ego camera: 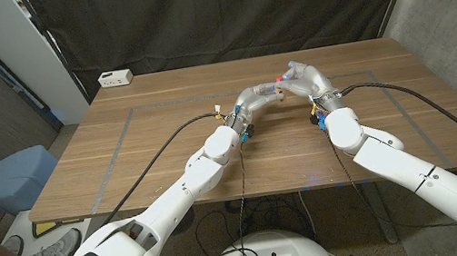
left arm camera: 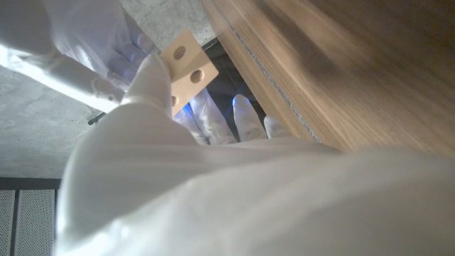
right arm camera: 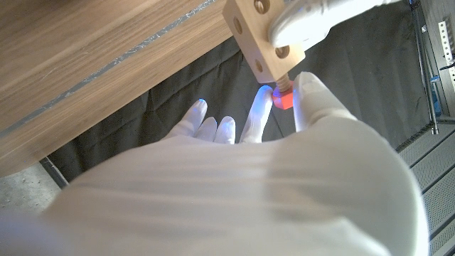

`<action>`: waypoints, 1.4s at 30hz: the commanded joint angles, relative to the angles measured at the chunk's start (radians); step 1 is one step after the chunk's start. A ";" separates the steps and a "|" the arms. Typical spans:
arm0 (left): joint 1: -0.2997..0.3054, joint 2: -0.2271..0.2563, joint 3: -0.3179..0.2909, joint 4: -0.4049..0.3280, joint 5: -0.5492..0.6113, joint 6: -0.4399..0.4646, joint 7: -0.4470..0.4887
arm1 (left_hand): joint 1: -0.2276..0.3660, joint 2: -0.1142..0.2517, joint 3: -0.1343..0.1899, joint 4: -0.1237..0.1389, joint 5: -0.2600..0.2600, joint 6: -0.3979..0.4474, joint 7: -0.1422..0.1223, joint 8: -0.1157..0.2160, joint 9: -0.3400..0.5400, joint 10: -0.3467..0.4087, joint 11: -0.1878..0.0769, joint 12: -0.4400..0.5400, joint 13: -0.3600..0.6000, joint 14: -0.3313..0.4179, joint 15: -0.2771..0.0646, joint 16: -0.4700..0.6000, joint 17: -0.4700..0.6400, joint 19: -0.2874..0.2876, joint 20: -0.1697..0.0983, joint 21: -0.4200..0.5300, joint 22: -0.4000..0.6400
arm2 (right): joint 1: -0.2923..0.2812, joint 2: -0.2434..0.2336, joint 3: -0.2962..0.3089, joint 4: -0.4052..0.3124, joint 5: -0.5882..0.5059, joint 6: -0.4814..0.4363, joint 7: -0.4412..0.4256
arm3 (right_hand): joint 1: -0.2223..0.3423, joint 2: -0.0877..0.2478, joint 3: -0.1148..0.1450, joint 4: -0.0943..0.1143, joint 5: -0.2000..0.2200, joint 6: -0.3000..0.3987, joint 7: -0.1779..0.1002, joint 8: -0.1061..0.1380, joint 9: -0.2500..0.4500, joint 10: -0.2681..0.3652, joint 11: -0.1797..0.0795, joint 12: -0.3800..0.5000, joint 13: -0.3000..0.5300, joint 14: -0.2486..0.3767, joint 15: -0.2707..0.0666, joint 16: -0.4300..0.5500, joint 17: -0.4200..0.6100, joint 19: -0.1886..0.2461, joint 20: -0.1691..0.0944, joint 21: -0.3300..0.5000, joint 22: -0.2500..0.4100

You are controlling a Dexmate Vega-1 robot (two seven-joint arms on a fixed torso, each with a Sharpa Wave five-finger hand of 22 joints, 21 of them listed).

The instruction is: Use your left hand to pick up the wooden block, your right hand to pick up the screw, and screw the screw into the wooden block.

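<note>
The left hand (ego camera: 254,101) held the block (left arm camera: 186,65) up above the table (ego camera: 122,154), and its fingers (left arm camera: 153,78) hid part of the wood. The right hand (ego camera: 305,79) pinched the screw (right arm camera: 283,97), stuck in the block's hole. Only its red head and a bit of its shank showed.

No text, label, brand, number or sign is being shown legibly in any of the pictures. Small markings are being seen on the white box (ego camera: 115,78) at the table's far corner, but they are too small to be read.
</note>
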 commanded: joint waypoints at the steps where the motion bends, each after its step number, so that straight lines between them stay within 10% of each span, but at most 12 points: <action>1: -0.004 -0.002 -0.002 0.007 -0.001 -0.001 -0.003 | -0.025 0.061 0.001 0.005 0.007 0.062 0.001 0.005 0.011 0.009 0.001 0.005 0.136 0.007 -0.108 -0.002 0.001 0.002 0.006 0.009 0.004 | -0.002 -0.002 0.003 -0.004 0.002 -0.009 0.007 | 0.000 0.000 0.000 0.000 0.007 -0.012 0.002 -0.004 -0.003 -0.001 0.011 -0.002 0.002 0.006 -0.019 -0.005 0.002 0.005 -0.011 0.000 0.002; 42: -0.024 -0.017 0.000 0.049 -0.009 -0.008 -0.016 | -0.024 0.062 0.001 0.004 0.008 0.061 0.006 0.002 0.011 0.012 0.001 0.001 0.142 0.010 -0.109 -0.005 0.000 0.002 0.006 0.009 0.004 | 0.017 -0.018 -0.007 0.009 0.024 -0.010 0.051 | -0.051 -0.028 -0.015 0.012 0.001 -0.119 0.017 -0.053 -0.041 -0.059 0.019 -0.012 0.003 -0.030 0.006 -0.014 0.002 -0.027 0.004 -0.005 0.003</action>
